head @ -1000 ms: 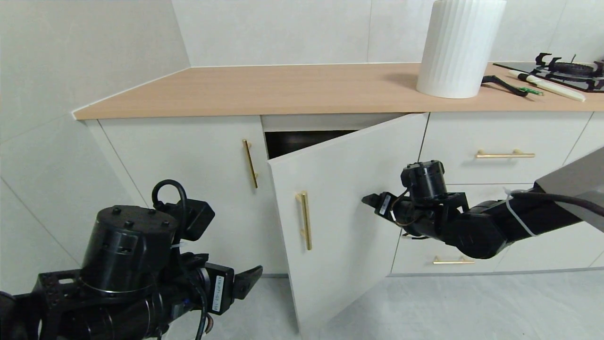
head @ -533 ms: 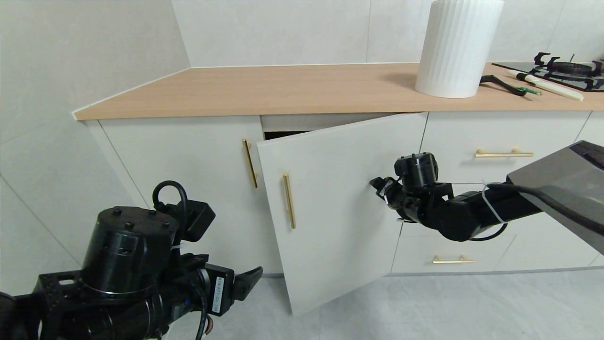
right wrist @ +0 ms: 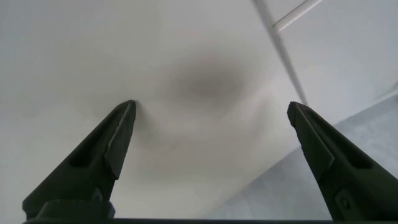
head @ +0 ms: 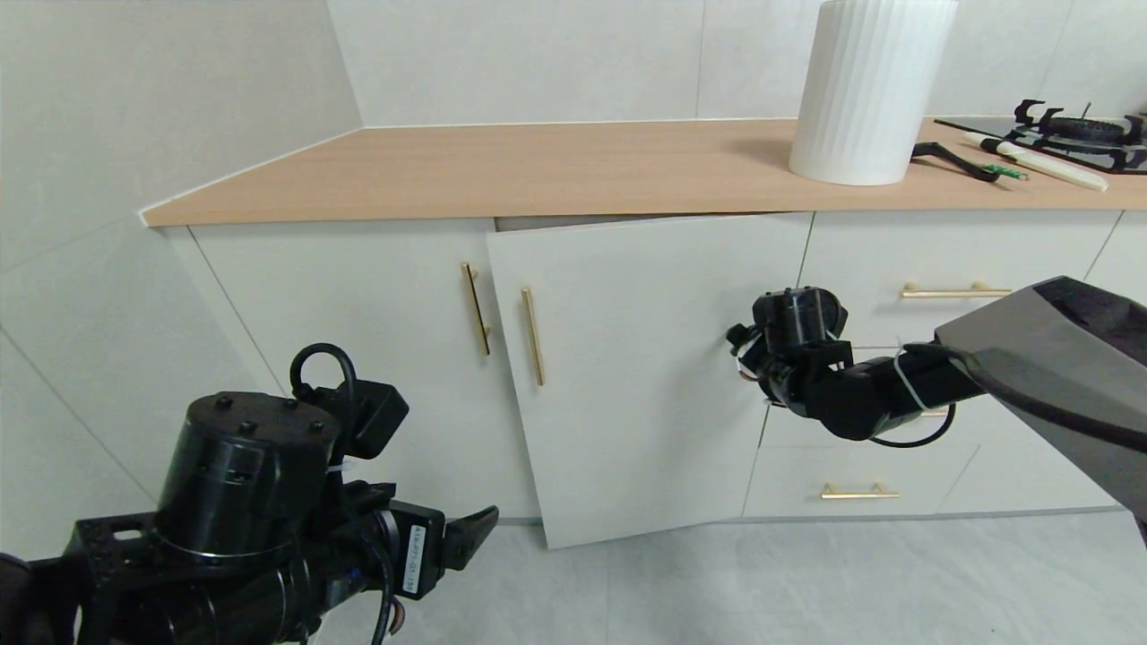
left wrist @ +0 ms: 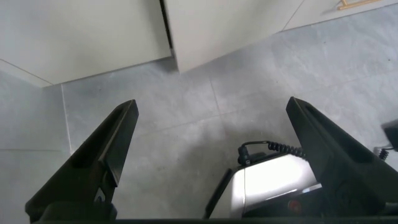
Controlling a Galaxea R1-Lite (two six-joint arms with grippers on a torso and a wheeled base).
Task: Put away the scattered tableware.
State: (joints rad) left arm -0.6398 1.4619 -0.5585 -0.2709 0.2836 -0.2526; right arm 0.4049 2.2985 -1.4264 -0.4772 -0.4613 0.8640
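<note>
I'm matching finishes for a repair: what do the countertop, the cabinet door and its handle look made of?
Countertop: probably wood-look laminate, matte, fine grain lines.
Cabinet door: smooth white painted or laminated board, matte.
Handle: likely metal, brass-coloured, with sheen.

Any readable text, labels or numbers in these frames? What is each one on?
White sticker on the side of the left gripper: dark print, too small to read.
Green-marked item on the countertop: too small to tell whether it carries print.
Cabinet door and white ribbed container: no text.
Nothing legible in either wrist view.
</note>
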